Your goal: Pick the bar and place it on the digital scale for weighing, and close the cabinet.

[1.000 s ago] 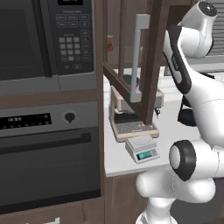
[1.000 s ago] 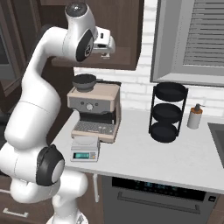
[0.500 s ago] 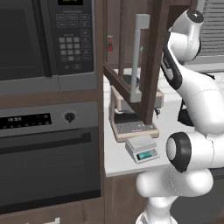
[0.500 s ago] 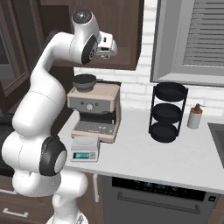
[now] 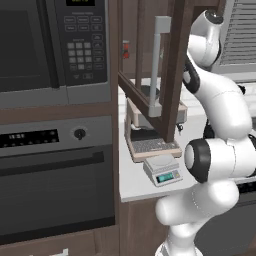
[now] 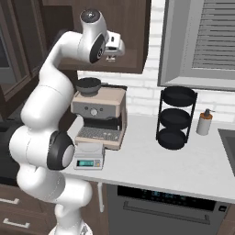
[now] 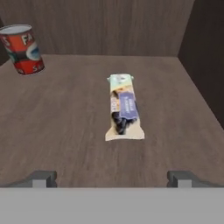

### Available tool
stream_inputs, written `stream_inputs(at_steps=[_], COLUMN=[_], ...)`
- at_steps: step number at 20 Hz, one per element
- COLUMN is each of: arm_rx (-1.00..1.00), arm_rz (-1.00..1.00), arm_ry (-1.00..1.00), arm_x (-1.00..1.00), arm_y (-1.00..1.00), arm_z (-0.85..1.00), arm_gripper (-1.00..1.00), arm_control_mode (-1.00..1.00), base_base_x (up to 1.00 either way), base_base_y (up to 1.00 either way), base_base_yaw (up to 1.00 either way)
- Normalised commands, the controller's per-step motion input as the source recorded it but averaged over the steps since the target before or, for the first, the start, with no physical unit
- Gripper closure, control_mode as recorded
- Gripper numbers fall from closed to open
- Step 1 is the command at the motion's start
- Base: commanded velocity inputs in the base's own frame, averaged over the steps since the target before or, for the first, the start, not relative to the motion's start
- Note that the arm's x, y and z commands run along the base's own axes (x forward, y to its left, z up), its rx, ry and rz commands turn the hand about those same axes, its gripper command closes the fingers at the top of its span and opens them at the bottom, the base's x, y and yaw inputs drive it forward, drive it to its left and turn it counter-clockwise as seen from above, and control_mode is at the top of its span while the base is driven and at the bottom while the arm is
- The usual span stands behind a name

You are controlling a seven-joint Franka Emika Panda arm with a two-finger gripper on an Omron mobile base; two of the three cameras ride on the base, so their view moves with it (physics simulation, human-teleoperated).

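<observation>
Reaching into the cabinet (image 5: 170, 75) for the bar (image 7: 124, 107), straight ahead of the released hand (image 7: 111, 177). Next: advance, straddle, clench.

Light was flat and even in all my views, with no clear source. The cabinet (image 5: 170, 75) interior stayed dim brown. The bar (image 7: 124, 107) on the shelf looked soft and slightly blurred, its print unreadable, with barely any shadow beneath. The digital scale (image 6: 89, 156) display glowed teal, and no glare showed anywhere.
</observation>
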Motion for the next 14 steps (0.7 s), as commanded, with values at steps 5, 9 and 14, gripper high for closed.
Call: stream_inputs(at_steps=[5, 9, 14], arm_rx=[0.0, 0.0, 0.0], arm_rz=[0.0, 0.0, 0.0], arm_ry=[0.0, 0.0, 0.0], arm_x=[0.35, 0.38, 0.35], arm_y=[-0.03, -0.11, -0.01], arm_z=[-0.05, -0.14, -0.18], arm_gripper=[-1.0, -1.0, -1.0], arm_control_mode=[-1.0, -1.0, -1.0], base_base_x=[0.0, 0.0, 0.0], base_base_y=[0.0, 0.0, 0.0], base_base_yaw=[0.0, 0.0, 0.0])
